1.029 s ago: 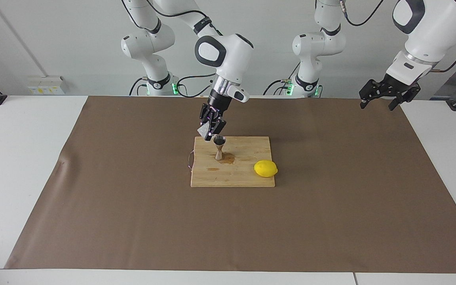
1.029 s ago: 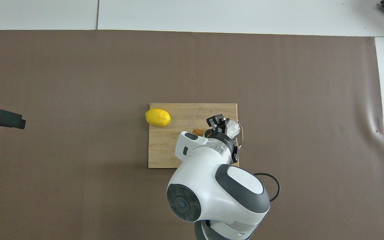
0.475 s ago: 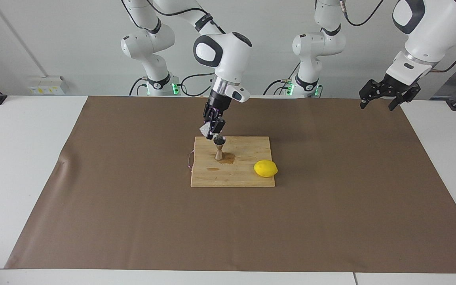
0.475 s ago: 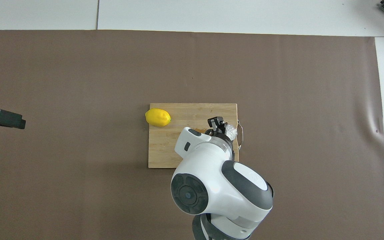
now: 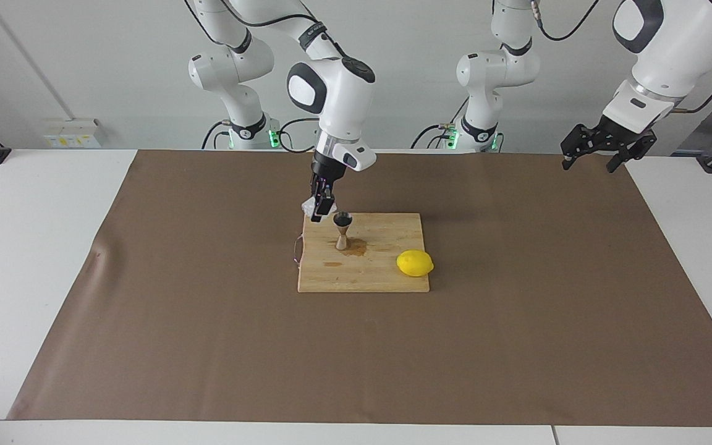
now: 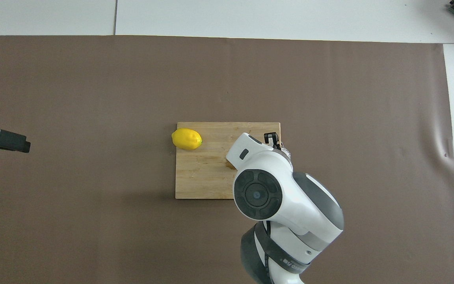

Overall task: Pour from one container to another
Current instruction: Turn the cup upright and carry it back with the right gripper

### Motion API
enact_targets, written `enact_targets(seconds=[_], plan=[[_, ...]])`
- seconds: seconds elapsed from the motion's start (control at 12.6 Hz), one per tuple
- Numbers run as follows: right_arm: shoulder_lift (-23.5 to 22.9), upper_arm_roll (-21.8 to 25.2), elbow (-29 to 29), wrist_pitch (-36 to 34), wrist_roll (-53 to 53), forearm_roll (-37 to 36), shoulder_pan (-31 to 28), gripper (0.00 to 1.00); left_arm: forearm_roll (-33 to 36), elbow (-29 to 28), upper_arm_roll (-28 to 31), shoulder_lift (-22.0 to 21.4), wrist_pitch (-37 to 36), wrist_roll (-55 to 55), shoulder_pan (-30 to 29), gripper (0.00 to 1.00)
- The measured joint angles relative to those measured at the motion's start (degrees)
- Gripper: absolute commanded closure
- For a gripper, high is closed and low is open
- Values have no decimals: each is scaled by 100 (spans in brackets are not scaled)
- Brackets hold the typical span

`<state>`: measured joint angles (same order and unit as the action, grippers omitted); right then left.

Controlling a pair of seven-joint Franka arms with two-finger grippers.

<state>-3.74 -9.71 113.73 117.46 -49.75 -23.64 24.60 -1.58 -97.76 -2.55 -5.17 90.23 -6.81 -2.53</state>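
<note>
On the board (image 5: 381,272) at mid-table, the following items:

Jigger (image 5: 343,231): steel, hourglass-shaped, upright on the board about midway between its long edges, toward the right arm's end. A brown wet patch (image 5: 355,248) spreads on the wood at its foot; a smaller stain (image 5: 332,264) lies farther from the robots. In the overhead view the jigger is hidden under the right arm.

Cup (image 5: 310,204): small, whitish, translucent, held in the air over the middle of the board's short edge toward the right arm's end, just beside the jigger's mouth and slightly above it. Its tilt cannot be read. In the overhead view only a sliver (image 6: 285,148) shows past the arm's wrist.

Right gripper (image 5: 320,209): pointing down over that same edge, fingers closed on the cup.

Lemon (image 5: 415,263): yellow, lying on the board's edge toward the left arm's end, well apart from the jigger; also seen from overhead (image 6: 186,139).

Metal loop (image 5: 296,249): at the board's short edge toward the right arm's end.

Left gripper (image 5: 597,151): raised over the middle of the cloth's short side, well apart from the board, waiting, fingers spread with nothing between them.

Brown cloth (image 5: 207,346): under the board.
</note>
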Motion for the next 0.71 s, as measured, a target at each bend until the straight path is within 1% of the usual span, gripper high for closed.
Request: enact_targets(seconds=[0.32, 0.47, 0.71], plan=[[-1, 3, -34, 99, -506, 883, -460, 100, 0, -7, -4, 0, 0, 0, 0, 0], [-5, 7, -35, 99, -957, 1443, -773, 100, 0, -9, -5, 1, 0, 0, 0, 0], [-57, 23, -16, 99, -2034, 2548, -1573, 100, 0, 37, -5, 31, 2, -2, 0, 0]])
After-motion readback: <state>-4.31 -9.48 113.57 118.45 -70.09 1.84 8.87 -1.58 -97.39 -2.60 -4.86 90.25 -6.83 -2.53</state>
